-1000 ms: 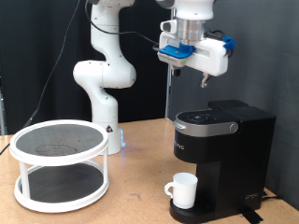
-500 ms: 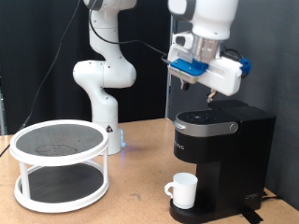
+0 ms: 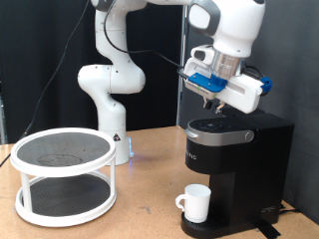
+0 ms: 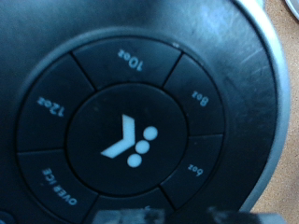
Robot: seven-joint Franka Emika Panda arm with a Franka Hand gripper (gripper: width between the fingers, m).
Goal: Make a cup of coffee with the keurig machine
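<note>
At right of the exterior view, the tool [image 3: 215,107] hovers just above the keurig machine [image 3: 237,169]; its fingers are nearly closed. The cup [image 3: 194,202] sits on the drip tray. The wrist view is filled by the brew-size button dial [image 4: 131,140].

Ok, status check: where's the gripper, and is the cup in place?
Gripper just above the keurig machine lid, over the button panel. Cup sits on the drip tray under the spout. Nothing in the way.

Keurig machine [image 3: 239,164] in full view (exterior view's right side).
</note>
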